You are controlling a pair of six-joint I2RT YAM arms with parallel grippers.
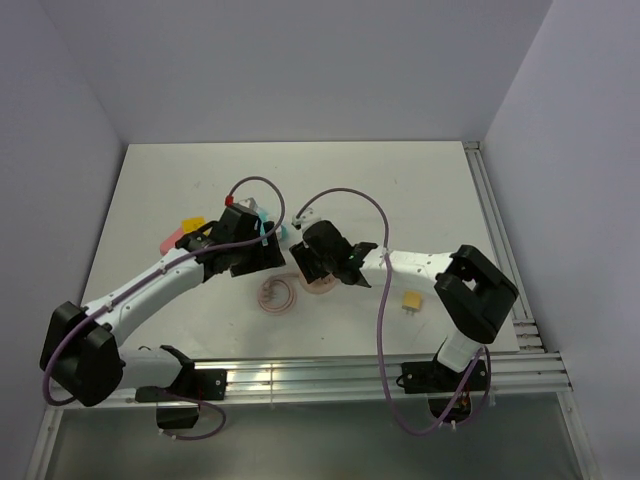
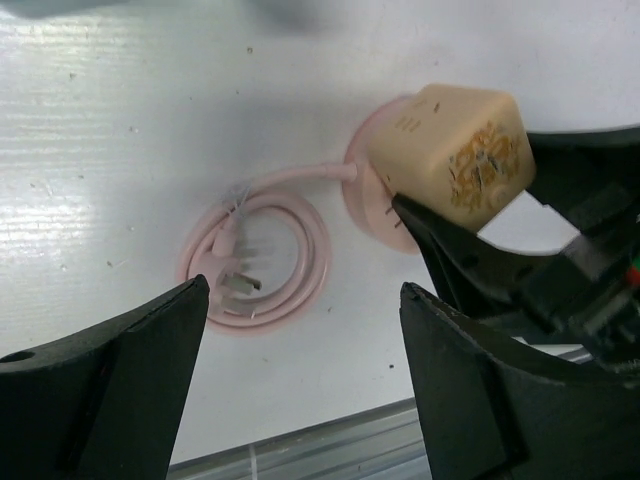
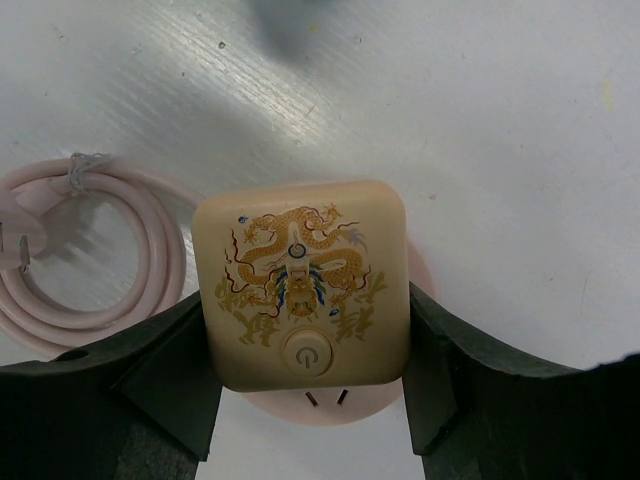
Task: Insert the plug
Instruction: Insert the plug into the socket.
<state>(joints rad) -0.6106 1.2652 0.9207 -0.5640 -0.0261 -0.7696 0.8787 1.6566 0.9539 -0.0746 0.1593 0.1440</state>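
I have the plug [image 3: 300, 285], a cream cube with a dragon print and a power button on its top face, clamped between the right fingers [image 3: 175, 375], one pad against each side wall. It hangs directly over the pink round socket [image 2: 362, 195], which lies flat on the worktop [image 1: 400, 190] near the middle, just in front of both wrists.

The move turns on how the prongs [image 3: 325, 398] meet the socket face. They point down at it, and I can see two of its slots bare under the cube's near edge, so I judge the plug is not yet seated. From the left wrist the cube looks tipped rather than square to the disc. I cannot tell whether the prong tips touch the face or sit just clear of it. As I read it, the cube needs levelling before a straight push down.

The right gripper [image 1: 322, 262] reaches in from the right with its forearm low and its wrist bent over the socket. It is clearly the arm doing the work.

The left gripper [image 2: 300, 340] hovers just beside it with its fingers spread wide and nothing between them. Below it is the coiled pink cable [image 2: 318, 250] running out of the socket. It is placed well enough to pin the socket if the disc slides.
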